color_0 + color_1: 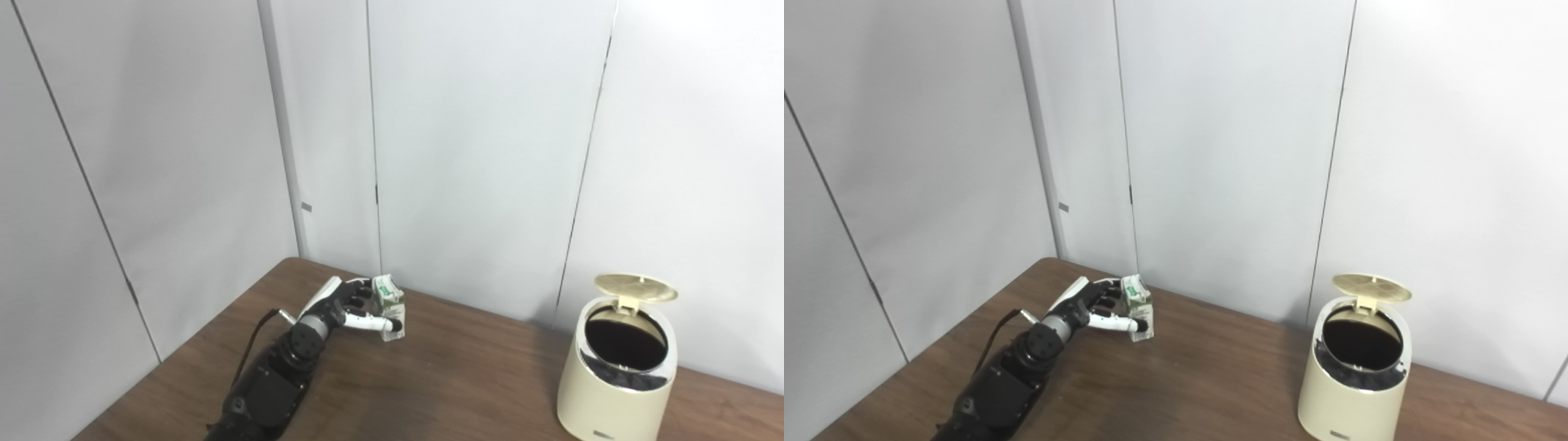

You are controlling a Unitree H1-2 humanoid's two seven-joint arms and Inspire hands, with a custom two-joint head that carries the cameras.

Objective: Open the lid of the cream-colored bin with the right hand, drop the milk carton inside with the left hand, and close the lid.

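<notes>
One brown wooden table [465,373] fills the lower frame. One cream-coloured rounded plastic bin [615,380] stands at lower right, and its one round lid [636,288] is tipped up and back, the dark mouth facing up. One black and white left hand [343,309] reaches in from lower left of centre; the right hand isn't in shot. One small white and green milk carton [388,306] stands upright on the table, long axis vertical, gabled top pointing up, well apart from the bin. Fingers [367,321] are curled around the carton's near side, thumb wrapping across its lower front, but it doesn't have hold of the carton yet.
</notes>
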